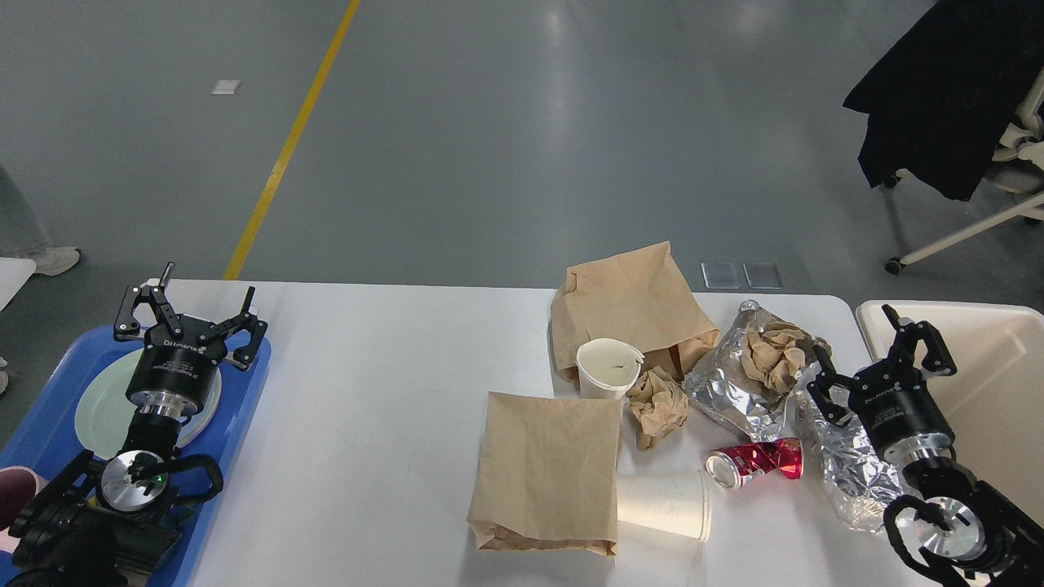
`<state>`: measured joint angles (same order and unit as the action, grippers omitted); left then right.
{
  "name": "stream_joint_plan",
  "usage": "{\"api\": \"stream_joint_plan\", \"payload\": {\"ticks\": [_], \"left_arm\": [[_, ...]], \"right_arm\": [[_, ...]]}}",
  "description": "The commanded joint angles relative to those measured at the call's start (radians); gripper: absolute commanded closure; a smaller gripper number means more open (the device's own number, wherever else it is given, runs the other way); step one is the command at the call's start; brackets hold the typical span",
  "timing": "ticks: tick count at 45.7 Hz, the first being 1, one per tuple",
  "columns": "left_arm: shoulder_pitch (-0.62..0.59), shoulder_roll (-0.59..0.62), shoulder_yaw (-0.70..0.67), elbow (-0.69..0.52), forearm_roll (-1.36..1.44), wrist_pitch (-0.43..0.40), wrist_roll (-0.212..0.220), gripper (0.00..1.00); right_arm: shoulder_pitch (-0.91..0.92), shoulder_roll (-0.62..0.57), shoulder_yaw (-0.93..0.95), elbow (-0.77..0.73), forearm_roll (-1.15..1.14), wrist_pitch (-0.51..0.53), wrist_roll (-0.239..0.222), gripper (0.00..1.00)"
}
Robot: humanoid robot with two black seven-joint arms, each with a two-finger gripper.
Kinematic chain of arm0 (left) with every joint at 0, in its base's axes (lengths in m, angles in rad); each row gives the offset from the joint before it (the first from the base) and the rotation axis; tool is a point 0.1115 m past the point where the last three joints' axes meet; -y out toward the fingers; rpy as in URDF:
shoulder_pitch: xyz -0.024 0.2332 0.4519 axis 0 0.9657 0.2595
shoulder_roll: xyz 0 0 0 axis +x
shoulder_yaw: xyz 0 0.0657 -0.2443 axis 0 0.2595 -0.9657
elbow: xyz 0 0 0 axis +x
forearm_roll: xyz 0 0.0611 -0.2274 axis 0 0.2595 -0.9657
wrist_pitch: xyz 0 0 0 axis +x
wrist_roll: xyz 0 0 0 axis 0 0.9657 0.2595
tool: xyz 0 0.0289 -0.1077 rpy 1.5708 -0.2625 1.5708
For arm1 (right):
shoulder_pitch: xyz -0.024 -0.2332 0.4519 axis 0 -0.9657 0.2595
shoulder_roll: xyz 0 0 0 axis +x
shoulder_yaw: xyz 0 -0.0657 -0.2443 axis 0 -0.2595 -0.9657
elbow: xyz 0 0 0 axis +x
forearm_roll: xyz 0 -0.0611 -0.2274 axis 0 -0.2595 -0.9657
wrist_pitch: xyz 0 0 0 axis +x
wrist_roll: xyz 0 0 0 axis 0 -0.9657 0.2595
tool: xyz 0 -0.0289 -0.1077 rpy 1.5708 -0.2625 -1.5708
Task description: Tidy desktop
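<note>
Nearest to us on the desk, a flat brown paper bag lies with its long axis running away from us, and a white paper cup rests on its side just right of it, its length across the desk. Beyond the cup a crushed red can lies sideways, its open end toward the left. The desk itself stretches left to right across the view, its far edge against the grey floor.

Our right gripper has its fingers spread wide and holds nothing; it hangs over the crumpled foil wrapper at the desk's right end, beside the cream bin. We cannot tell whether it touches the foil.

Our left gripper is also spread wide and empty, above the pale plate in the blue tray.

Farther back stand an upright paper cup, a ball of brown paper, a second foil wrapper and a larger brown bag.
</note>
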<state>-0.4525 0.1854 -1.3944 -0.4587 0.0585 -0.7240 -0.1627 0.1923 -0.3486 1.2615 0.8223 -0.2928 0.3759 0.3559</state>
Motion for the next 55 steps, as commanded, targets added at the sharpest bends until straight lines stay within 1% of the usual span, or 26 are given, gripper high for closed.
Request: {"api": "stream_joint_plan", "payload": {"ticks": [1, 17, 23, 27, 30, 35, 38, 42, 45, 48, 51, 55], "left_arm": [[0.0, 0.0, 0.0, 0.0, 0.001, 0.0, -0.001, 0.04], [0.0, 0.0, 0.0, 0.0, 0.001, 0.0, -0.001, 0.04], [0.0, 0.0, 0.0, 0.0, 0.0, 0.0, -0.001, 0.04], [0.0, 0.0, 0.0, 0.0, 0.0, 0.0, 0.0, 0.04], [0.0, 0.0, 0.0, 0.0, 0.0, 0.0, -0.001, 0.04], [0.0, 0.0, 0.0, 0.0, 0.0, 0.0, -0.001, 0.04], [0.001, 0.0, 0.0, 0.0, 0.0, 0.0, -0.001, 0.04], [0.0, 0.0, 0.0, 0.0, 0.0, 0.0, -0.001, 0.04], [0.0, 0.0, 0.0, 0.0, 0.0, 0.0, -0.001, 0.04], [0.0, 0.0, 0.0, 0.0, 0.0, 0.0, -0.001, 0.04], [0.0, 0.0, 0.0, 0.0, 0.0, 0.0, -0.001, 0.04], [0.0, 0.0, 0.0, 0.0, 0.0, 0.0, -0.001, 0.04]], "right_arm": [[0.009, -0.012, 0.006, 0.0, 0.0, 0.001, 0.001, 0.0], [0.032, -0.036, -0.004, 0.008, 0.0, -0.003, 0.003, 0.0], [0.041, -0.157, -0.025, 0.012, 0.012, -0.006, 0.011, 0.0], [0.094, -0.23, -0.115, 0.011, 0.03, 0.0, 0.011, 0.0], [0.137, -0.291, -0.262, 0.012, 0.031, 0.011, 0.011, 0.0], [0.266, -0.46, -0.591, 0.015, 0.031, 0.021, 0.011, 0.0], [0.395, -0.524, -0.804, 0.017, 0.031, 0.043, 0.011, 0.0], [0.608, -0.564, -1.08, 0.024, 0.031, 0.069, 0.011, 0.0], [0.778, -0.578, -1.279, 0.026, 0.031, 0.089, 0.011, 0.0], [0.935, -0.563, -1.491, 0.028, 0.031, 0.118, 0.011, 0.0], [1.102, -0.524, -1.701, 0.031, 0.031, 0.15, 0.009, 0.0], [1.298, -0.434, -2.006, 0.032, 0.029, 0.17, 0.009, 0.0]]}}
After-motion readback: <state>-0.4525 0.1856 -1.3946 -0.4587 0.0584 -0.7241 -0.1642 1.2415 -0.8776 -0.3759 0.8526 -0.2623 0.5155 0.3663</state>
